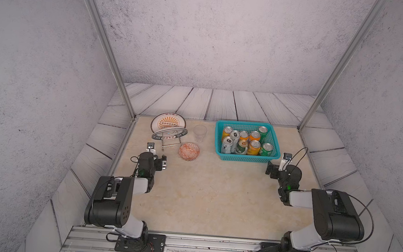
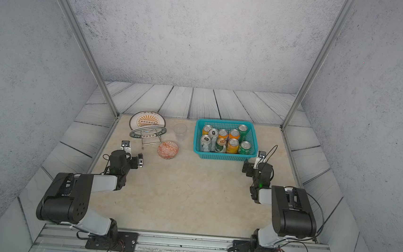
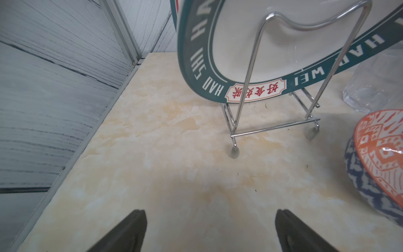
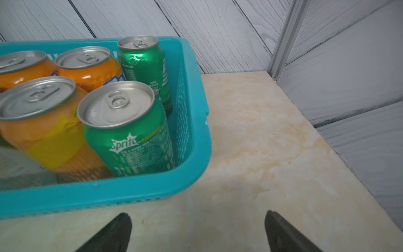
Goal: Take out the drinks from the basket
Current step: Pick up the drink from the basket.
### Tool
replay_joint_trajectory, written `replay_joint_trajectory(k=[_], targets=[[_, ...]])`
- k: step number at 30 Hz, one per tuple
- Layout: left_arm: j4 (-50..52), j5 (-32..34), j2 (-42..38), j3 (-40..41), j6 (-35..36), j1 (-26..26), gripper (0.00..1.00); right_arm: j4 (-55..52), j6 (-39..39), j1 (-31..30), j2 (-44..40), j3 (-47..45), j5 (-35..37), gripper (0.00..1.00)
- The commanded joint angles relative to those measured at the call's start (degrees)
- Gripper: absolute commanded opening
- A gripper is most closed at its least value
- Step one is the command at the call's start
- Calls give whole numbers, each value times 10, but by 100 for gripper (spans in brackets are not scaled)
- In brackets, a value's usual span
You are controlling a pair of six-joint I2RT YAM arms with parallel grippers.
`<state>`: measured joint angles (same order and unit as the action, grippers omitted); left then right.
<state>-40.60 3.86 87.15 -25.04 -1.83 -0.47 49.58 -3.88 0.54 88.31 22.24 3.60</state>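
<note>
Sprite logo (image 4: 123, 143) on green can (image 4: 135, 157) reads in R-wrist view only.

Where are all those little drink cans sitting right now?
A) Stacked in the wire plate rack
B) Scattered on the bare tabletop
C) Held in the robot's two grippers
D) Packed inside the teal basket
D: in a top view the cans stand packed inside the teal basket, while the left gripper and right gripper are open with nothing in them.
</note>
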Motion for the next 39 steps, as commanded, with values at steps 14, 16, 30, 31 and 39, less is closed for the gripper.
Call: replay_joint_trajectory(k=[14, 16, 30, 31, 39], targets=[[-14, 5, 3, -12, 1, 4, 99, 6, 2, -3, 16, 13, 7, 99], [-18, 19, -2, -8, -5, 4, 99, 6, 2, -3, 16, 13, 7, 99], [272, 48, -366, 20, -151, 2, 99, 200, -21, -3, -22, -106, 66, 99], [291, 38, -382, 14, -162, 3, 99, 190, -22, -3, -41, -110, 69, 99], [467, -56, -433, -77, -264, 2, 99, -276, -47, -2, -271, -11, 37, 99]])
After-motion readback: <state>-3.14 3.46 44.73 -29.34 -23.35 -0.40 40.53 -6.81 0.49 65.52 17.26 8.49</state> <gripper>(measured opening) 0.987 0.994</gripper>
